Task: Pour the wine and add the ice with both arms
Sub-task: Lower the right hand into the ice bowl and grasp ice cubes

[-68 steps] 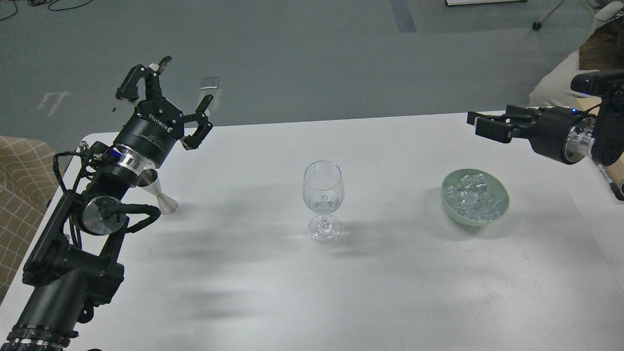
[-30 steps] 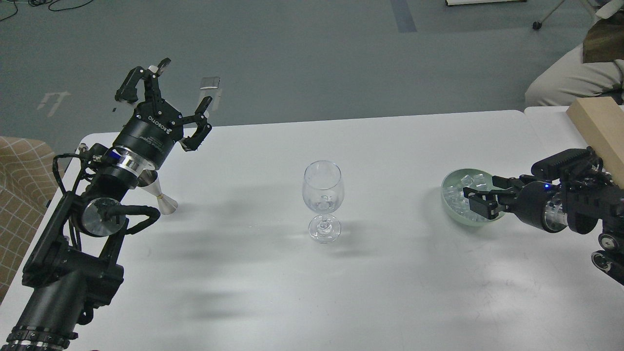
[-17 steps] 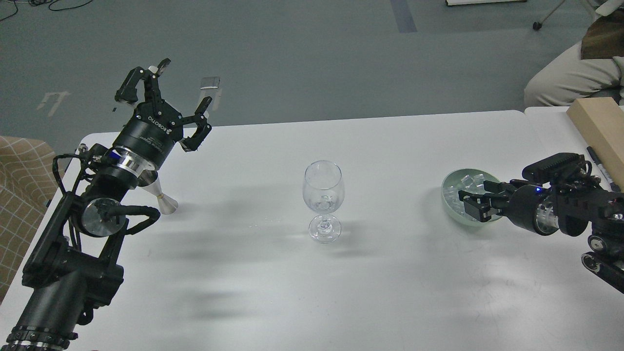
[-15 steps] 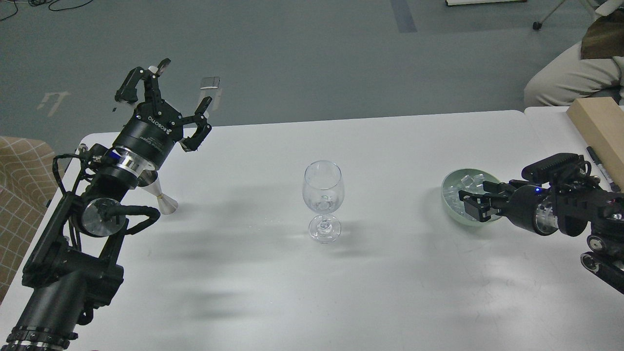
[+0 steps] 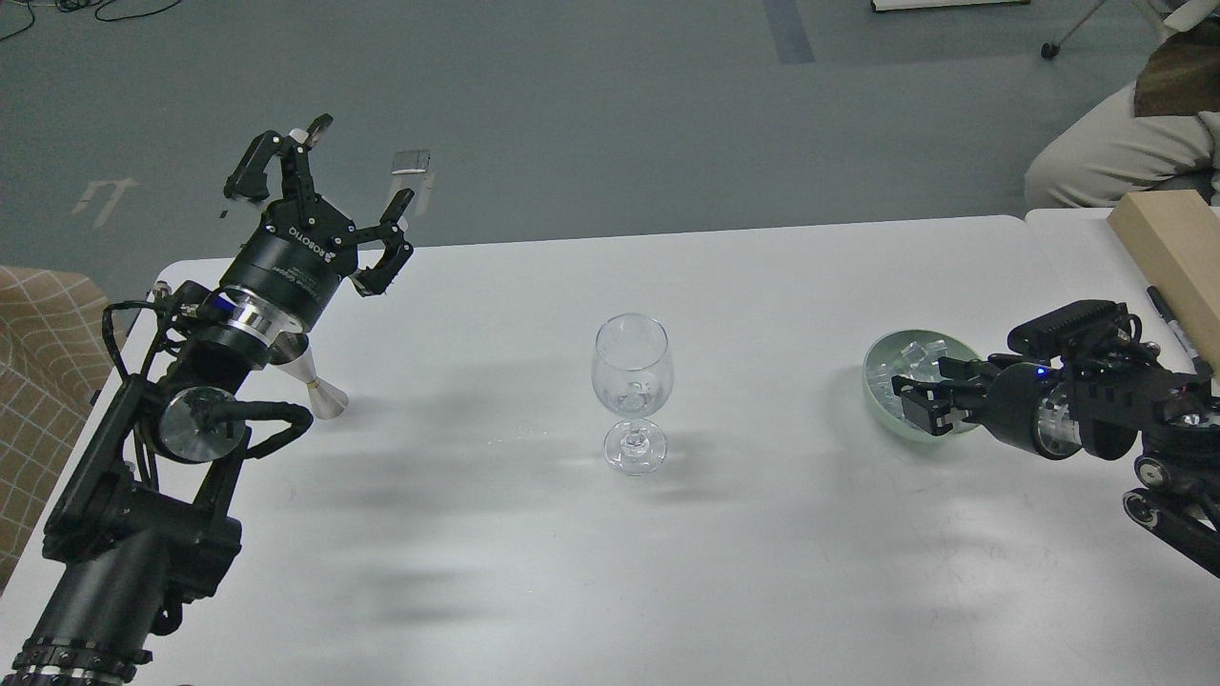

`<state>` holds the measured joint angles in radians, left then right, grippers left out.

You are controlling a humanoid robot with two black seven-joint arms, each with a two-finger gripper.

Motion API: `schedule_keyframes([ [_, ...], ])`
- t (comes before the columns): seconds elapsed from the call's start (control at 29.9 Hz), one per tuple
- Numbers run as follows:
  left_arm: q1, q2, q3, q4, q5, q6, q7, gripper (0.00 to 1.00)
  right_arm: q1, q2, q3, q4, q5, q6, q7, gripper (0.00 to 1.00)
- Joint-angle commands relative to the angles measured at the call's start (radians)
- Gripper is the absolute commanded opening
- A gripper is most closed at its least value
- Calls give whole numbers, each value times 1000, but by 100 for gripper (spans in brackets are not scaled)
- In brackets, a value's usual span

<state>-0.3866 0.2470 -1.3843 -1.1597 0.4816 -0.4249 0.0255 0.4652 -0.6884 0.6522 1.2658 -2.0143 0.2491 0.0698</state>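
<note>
R gripper (image 5: 917, 400) sits in the green bowl (image 5: 875, 393) on the ice (image 5: 913, 354); can't tell if it pinches. L gripper (image 5: 329, 195) spread wide, up high. Wine glass (image 5: 632, 376) between both.

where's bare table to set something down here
Widest free patch: the near half of the table, in front of the wine glass. Also bare: between glass and green bowl, and between glass and metal jigger. Crowded: the bowl, where the right gripper sits over the ice, and the left edge under the left gripper.
</note>
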Motion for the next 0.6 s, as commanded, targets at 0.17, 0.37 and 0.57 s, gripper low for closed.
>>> schedule_keyframes([
  [0.17,0,0,-2,0,0,0,-1,98,1,9,-2,-6,0,6,-1,50],
  [0.37,2,0,-2,2,0,0,1,98,0,9,-3,-6,0,9,1,34],
  [0.57,0,0,-2,6,0,0,-1,98,1,6,-2,-6,2,21,1,11],
])
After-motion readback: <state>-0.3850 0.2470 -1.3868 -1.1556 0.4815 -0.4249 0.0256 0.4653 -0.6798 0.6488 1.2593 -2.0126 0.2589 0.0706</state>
